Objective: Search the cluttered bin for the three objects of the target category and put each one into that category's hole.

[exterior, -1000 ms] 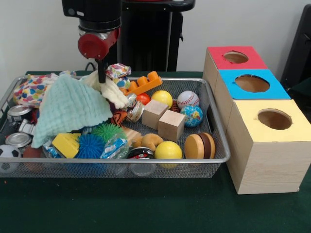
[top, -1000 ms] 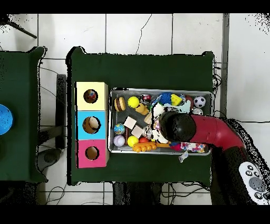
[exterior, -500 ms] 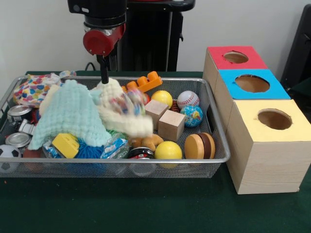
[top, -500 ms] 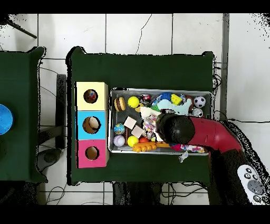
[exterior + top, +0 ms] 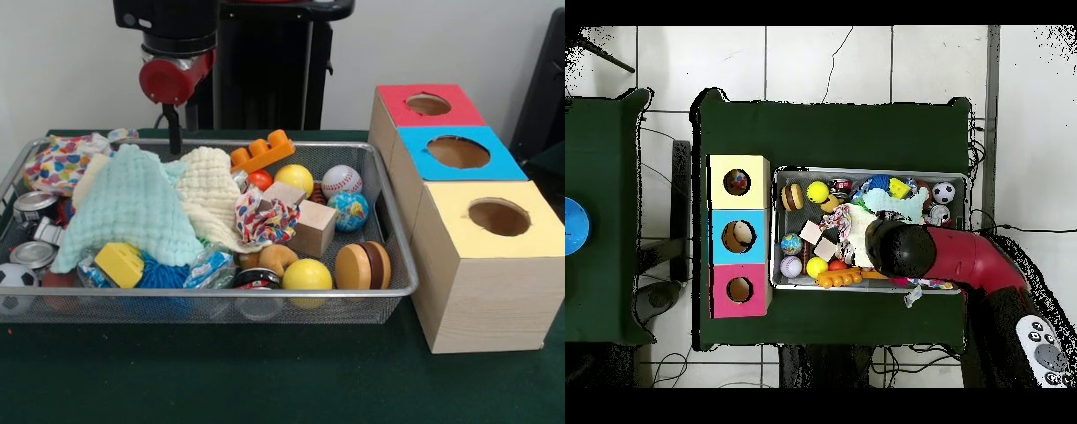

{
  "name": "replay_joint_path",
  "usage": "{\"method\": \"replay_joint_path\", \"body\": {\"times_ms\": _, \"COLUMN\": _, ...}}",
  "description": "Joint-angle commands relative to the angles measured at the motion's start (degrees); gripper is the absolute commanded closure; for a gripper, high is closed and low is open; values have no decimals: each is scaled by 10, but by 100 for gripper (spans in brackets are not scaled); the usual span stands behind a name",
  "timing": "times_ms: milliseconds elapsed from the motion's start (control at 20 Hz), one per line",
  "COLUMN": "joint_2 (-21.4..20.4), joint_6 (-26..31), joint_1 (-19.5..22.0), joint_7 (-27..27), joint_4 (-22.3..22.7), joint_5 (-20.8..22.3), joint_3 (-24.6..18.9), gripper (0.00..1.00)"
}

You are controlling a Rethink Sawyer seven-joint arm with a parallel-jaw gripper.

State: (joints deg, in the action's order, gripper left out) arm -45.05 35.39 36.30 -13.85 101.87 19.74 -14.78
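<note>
front view shows the gripper (image 5: 173, 131) hanging over the back left part of the bin (image 5: 399, 265). only thin dark tips show under the red wrist, and i cannot tell if they are apart or together. nothing hangs from them.

below it lie two cloths. the mint cloth (image 5: 128, 208) makes a tent shape on the left. the cream cloth (image 5: 209, 190) lies just beside it on the right, touching it. a small cloth with coloured spots (image 5: 263, 221) sits on the wood blocks (image 5: 311, 228) near the middle.

an orange brick (image 5: 262, 150) rests at the back rim. near it are a yellow ball (image 5: 294, 177), a baseball (image 5: 341, 181) and a globe ball (image 5: 350, 210). a second yellow ball (image 5: 306, 274) sits at the front, beside a wood burger (image 5: 363, 266). a blue spiky ball (image 5: 161, 272) and a yellow block (image 5: 119, 264) peek out under the mint cloth. cans (image 5: 33, 205) and a soccer ball (image 5: 15, 286) are at the left end.

three boxes stand in a row right of the bin: red box (image 5: 422, 106) at the back, blue box (image 5: 455, 152) in the middle, yellow box (image 5: 494, 256) at the front. each has a round hole on top.

overhead view shows the arm (image 5: 965, 258) over the bin's middle, hiding the gripper. something lies inside the yellow box's hole.
</note>
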Motion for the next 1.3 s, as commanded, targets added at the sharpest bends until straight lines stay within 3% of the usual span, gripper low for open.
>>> {"method": "replay_joint_path", "body": {"times_ms": 50, "joint_2": 23, "joint_6": -29, "joint_1": -12, "joint_7": -128, "joint_4": 18, "joint_5": 23, "joint_3": 15, "gripper": 0}}
{"method": "replay_joint_path", "body": {"times_ms": 350, "joint_2": 19, "joint_6": -33, "joint_1": -16, "joint_7": -159, "joint_4": 57, "joint_5": -34, "joint_3": -14, "gripper": 0}}
{"method": "replay_joint_path", "body": {"times_ms": 850, "joint_2": 29, "joint_6": -32, "joint_1": -65, "joint_7": -196, "joint_4": 38, "joint_5": -84, "joint_3": 2, "gripper": 0}}
{"method": "replay_joint_path", "body": {"times_ms": 1050, "joint_2": 61, "joint_6": -68, "joint_1": -76, "joint_7": -184, "joint_4": 17, "joint_5": -66, "joint_3": 18, "gripper": 0}}
{"method": "replay_joint_path", "body": {"times_ms": 1300, "joint_2": 93, "joint_6": -91, "joint_1": -60, "joint_7": -145, "joint_4": -6, "joint_5": -51, "joint_3": 16, "gripper": 0}}
